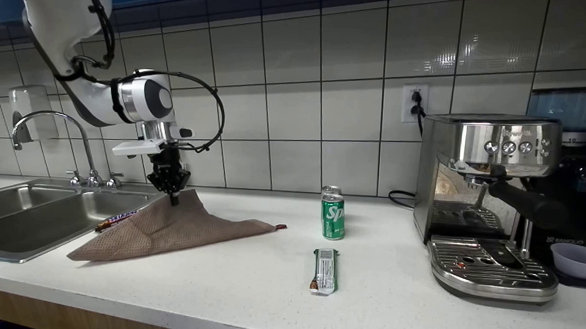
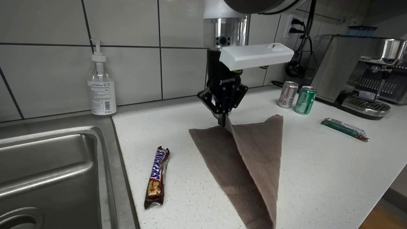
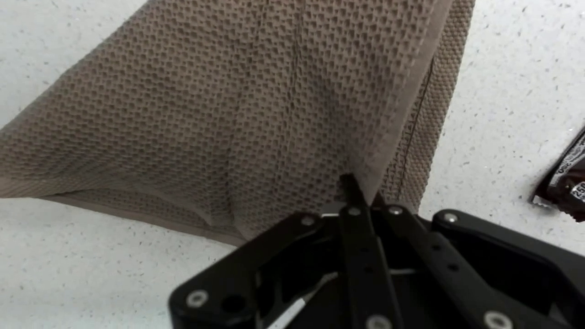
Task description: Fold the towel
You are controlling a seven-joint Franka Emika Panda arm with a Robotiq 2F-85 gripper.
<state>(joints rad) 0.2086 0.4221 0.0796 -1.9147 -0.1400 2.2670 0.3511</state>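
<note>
The end effector (image 2: 223, 122) pinches the towel (image 2: 254, 152) at twelve o'clock in both exterior views; a shallow bite could slip.

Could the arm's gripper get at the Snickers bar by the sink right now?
Probably not as it stands: the gripper is shut on the towel. If it let go, the way looks free: the Snickers bar lies uncovered on the counter between the towel and the sink.
</note>
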